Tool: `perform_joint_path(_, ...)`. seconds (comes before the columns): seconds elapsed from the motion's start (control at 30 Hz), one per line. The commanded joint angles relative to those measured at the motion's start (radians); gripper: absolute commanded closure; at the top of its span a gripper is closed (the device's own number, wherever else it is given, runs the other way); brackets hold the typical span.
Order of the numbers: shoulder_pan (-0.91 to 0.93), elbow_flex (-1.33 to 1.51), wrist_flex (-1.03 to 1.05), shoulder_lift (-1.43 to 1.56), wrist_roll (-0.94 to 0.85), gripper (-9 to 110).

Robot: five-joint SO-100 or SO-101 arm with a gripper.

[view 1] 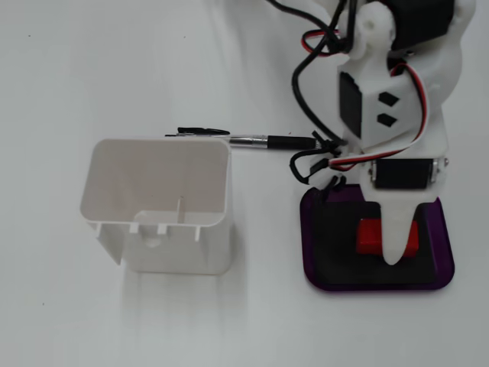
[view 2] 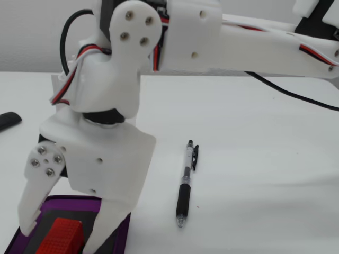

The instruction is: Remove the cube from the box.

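Note:
The red cube [view 1: 369, 235] lies on the black floor of the purple box [view 1: 312, 248] at the lower right of a fixed view. It also shows in the other fixed view [view 2: 59, 238], inside the box's rim [view 2: 74, 200]. My gripper [view 1: 392, 256] reaches down into the box, and one white finger covers the middle of the cube from above. From the side, the gripper [view 2: 58, 241] is open, with one finger [view 2: 33, 203] on the left of the cube and the other [view 2: 108, 222] on its right. I cannot tell whether the fingers touch the cube.
A tall white open-topped container [view 1: 160, 206] stands left of the box. A black and silver pen [view 1: 260, 141] lies between them further back, and also shows in the side view [view 2: 185, 182]. A dark object [view 2: 8, 120] sits at that view's left edge.

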Motion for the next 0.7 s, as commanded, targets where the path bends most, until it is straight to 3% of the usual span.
perform_joint_path(0.0, 0.012, -0.031, 0.005, 0.025, 0.003, 81)
perform_joint_path(0.67, 0.011, 0.025, 0.000, 0.023, -0.005, 84)
